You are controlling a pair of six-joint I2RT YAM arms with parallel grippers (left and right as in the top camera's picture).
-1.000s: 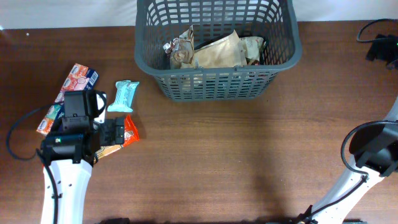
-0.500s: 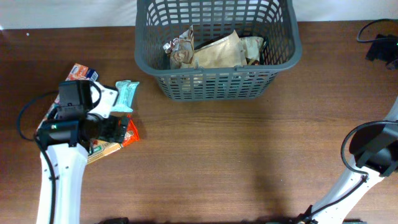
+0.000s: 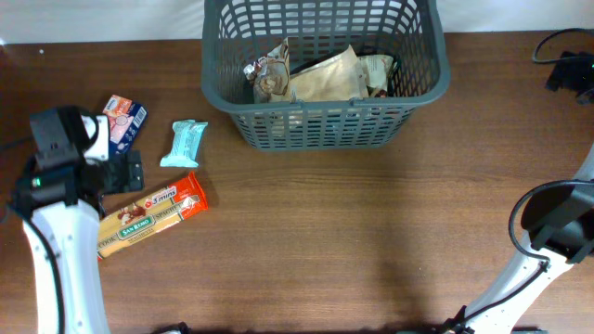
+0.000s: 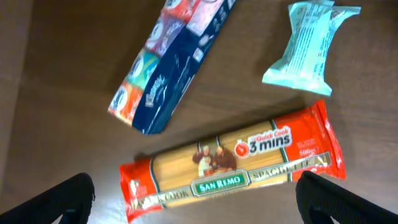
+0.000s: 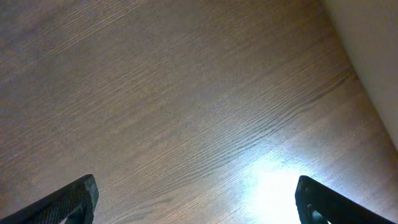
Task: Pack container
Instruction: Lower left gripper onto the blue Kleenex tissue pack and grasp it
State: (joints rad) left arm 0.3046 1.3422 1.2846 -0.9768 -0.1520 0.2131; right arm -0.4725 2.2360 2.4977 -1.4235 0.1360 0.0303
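The dark grey lattice container (image 3: 320,125) stands at the back centre and holds several snack packs (image 3: 320,76). On the table to its left lie a red and yellow spaghetti pack (image 3: 148,213), a teal wrapped bar (image 3: 184,144) and a blue and red box (image 3: 123,116). My left gripper (image 3: 125,173) is open and empty, above the blue and red box. The left wrist view shows the spaghetti pack (image 4: 230,165), the box (image 4: 174,62) and the teal bar (image 4: 308,50) ahead of my open left gripper (image 4: 196,208). My right gripper (image 5: 196,199) is open and empty over bare wood.
The right arm (image 3: 557,223) stands at the table's right edge, with black cables (image 3: 566,65) at the back right. A pale wall (image 5: 373,50) borders the table in the right wrist view. Brown wood table (image 3: 371,241) stretches between the arms.
My left gripper has drawn back to the left, off the spaghetti pack, which now lies uncovered on the table. The right arm has not moved.
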